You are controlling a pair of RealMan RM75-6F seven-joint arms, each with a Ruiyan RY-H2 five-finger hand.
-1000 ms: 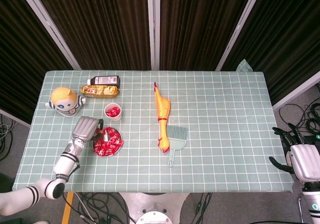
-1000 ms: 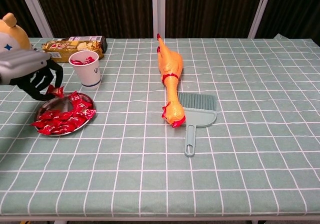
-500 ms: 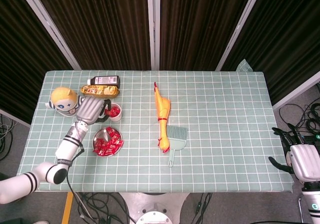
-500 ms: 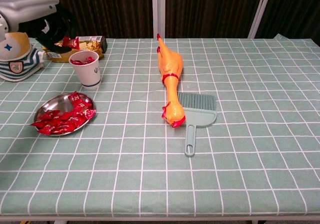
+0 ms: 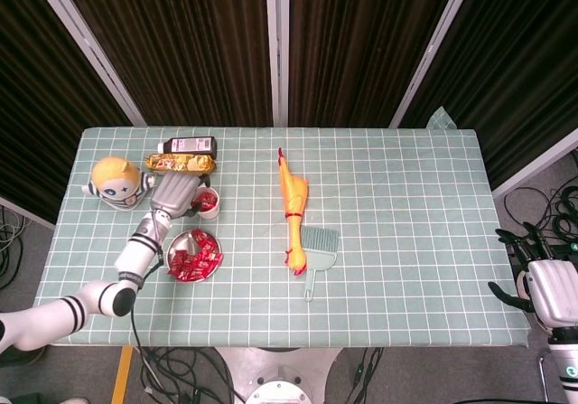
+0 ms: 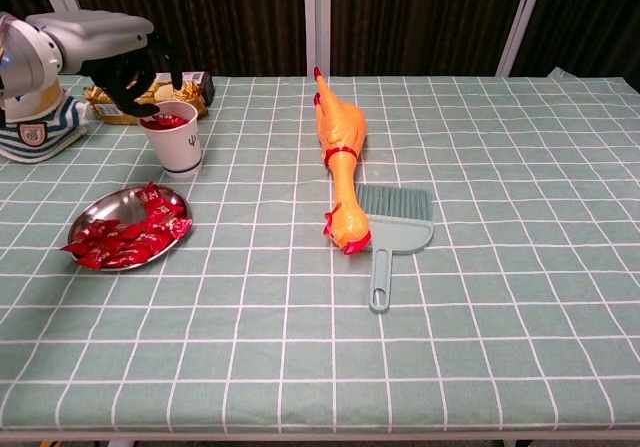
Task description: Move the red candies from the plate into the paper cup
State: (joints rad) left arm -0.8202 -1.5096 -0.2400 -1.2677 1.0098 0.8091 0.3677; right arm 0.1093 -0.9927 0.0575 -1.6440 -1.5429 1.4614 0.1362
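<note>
My left hand (image 6: 130, 67) hovers over the white paper cup (image 6: 172, 139), upper left, to drop in a red candy; I can't tell whether its fingers grip one.

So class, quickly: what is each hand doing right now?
Left hand: over the paper cup; grip cannot be told.
Right hand: open, holding nothing.
</note>
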